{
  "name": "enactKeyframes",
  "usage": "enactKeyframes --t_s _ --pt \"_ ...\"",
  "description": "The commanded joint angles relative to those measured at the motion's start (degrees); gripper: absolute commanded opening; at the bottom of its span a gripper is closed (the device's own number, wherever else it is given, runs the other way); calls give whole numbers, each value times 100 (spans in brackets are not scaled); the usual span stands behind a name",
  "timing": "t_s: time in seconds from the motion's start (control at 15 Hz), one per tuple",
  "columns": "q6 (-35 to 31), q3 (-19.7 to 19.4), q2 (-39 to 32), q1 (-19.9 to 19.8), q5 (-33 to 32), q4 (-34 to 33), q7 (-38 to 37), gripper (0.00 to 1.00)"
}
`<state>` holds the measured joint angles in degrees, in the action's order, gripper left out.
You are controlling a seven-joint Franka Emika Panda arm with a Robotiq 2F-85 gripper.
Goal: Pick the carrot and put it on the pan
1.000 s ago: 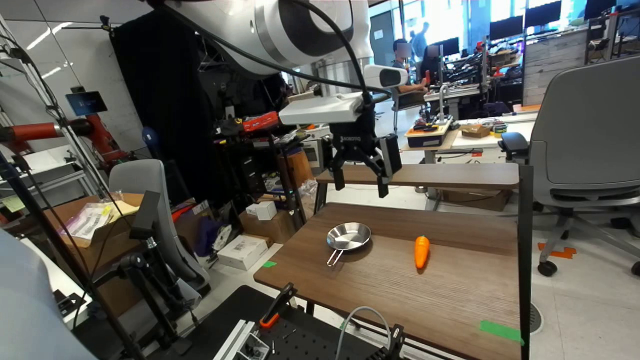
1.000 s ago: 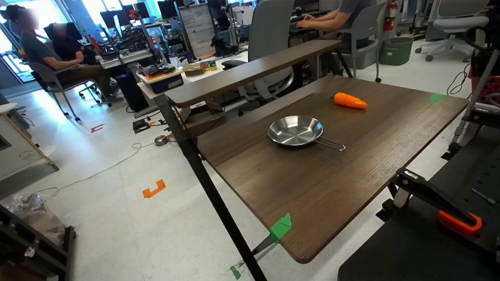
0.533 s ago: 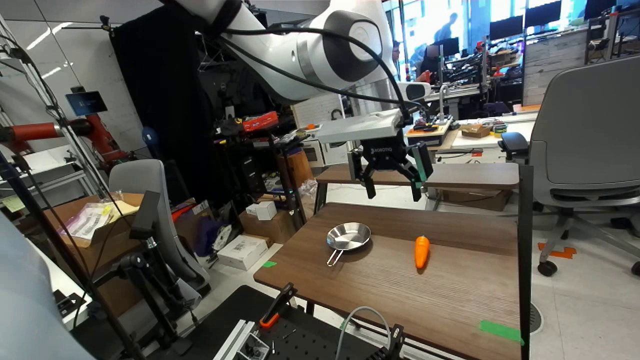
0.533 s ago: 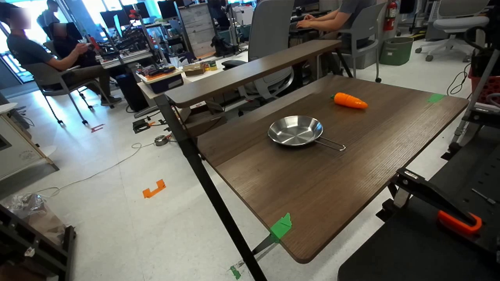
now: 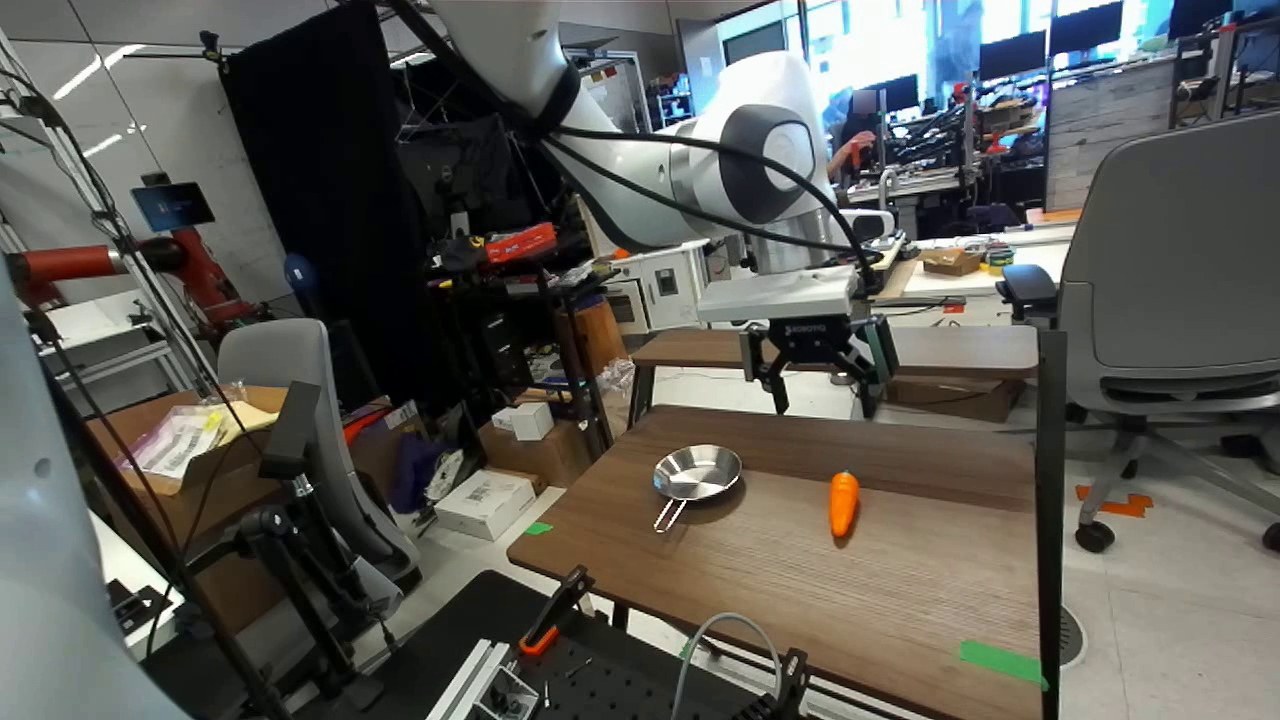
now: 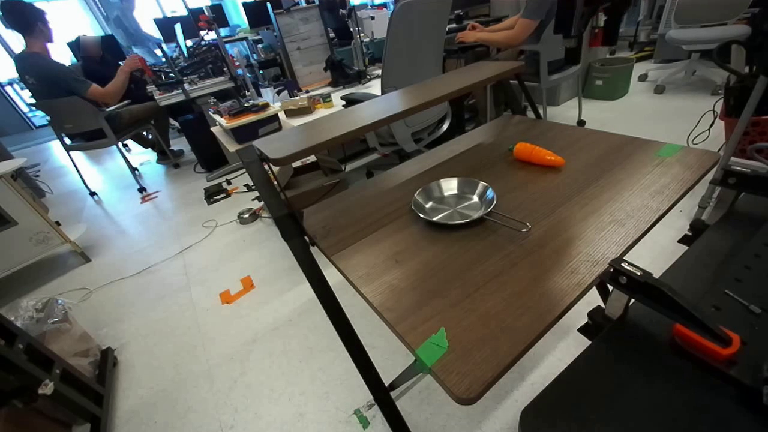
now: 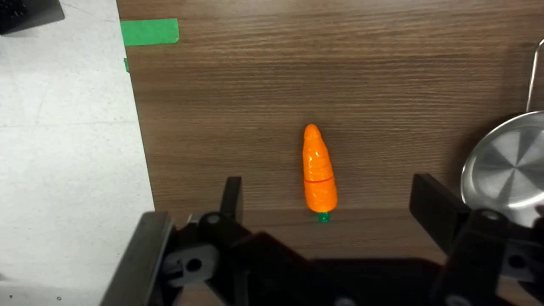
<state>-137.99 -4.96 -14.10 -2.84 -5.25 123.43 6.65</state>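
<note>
One bright orange carrot [image 7: 319,170], glossy and tapered, with a thin dark line crossing its thick end and a stubby green top, lies on a brown wood-grain table [image 7: 233,127], its tip pointing just short of twelve o'clock in the wrist view. A shiny silver pan [image 7: 505,170] sits apart at three o'clock from it. Above the table, in an exterior view, the gripper [image 5: 824,404] hangs with jaws spread wide, nothing in its grasp
</note>
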Motion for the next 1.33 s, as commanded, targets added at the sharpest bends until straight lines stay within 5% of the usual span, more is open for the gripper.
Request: enactKeyframes --t_s 0.0,0.6,1.27 --pt "-58 196 -733 -178 351 -737 450 100" --pt "88 324 -1772 -342 526 -1998 558 100" --pt "395 611 -2334 -300 503 -2236 669 100"
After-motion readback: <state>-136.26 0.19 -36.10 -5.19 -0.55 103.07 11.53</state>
